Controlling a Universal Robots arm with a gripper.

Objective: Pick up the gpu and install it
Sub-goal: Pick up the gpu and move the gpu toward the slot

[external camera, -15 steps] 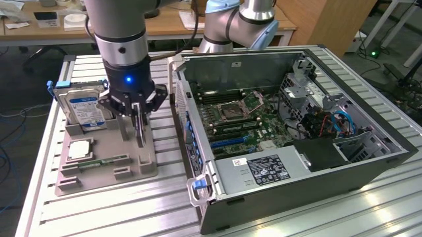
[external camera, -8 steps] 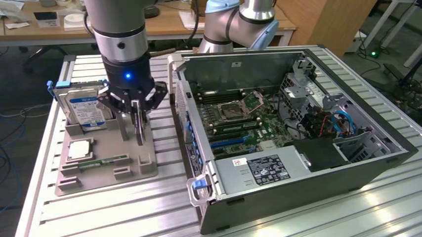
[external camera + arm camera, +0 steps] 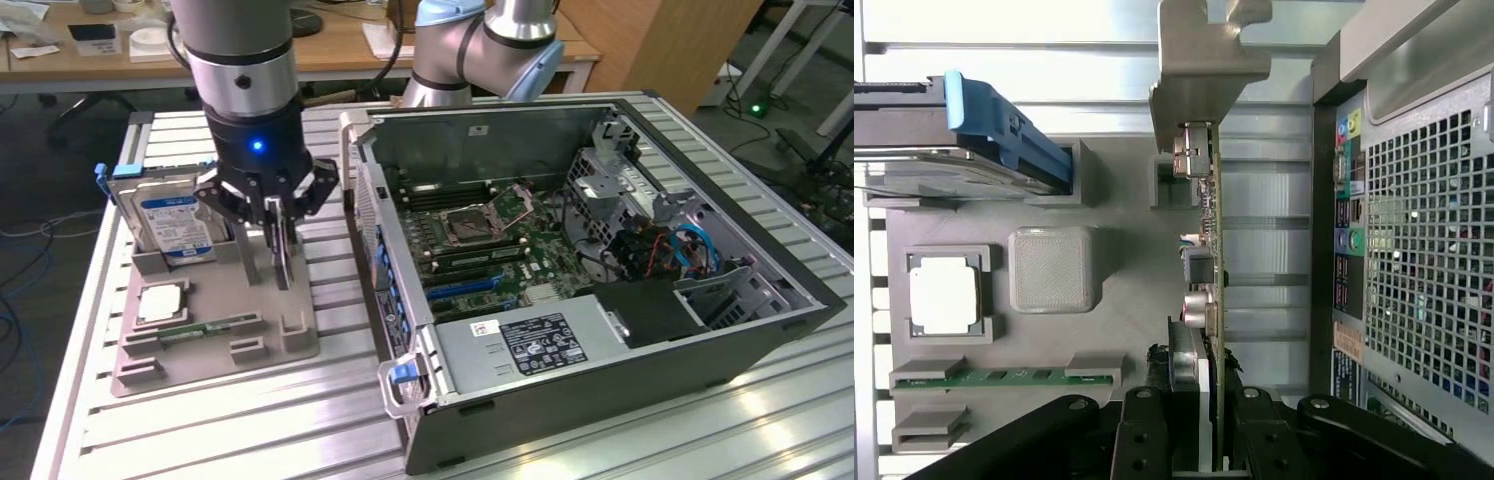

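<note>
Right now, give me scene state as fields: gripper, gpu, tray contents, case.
gripper: shut on the gpu, above the tray
gpu: upright on edge at its tray slot, not in the case
tray: also holds hard drive, cpu, memory stick
case: open, to the exterior view's right of the tray, motherboard exposed

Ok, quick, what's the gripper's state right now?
Gripper: closed on the upright graphics card at the parts tray.
</note>
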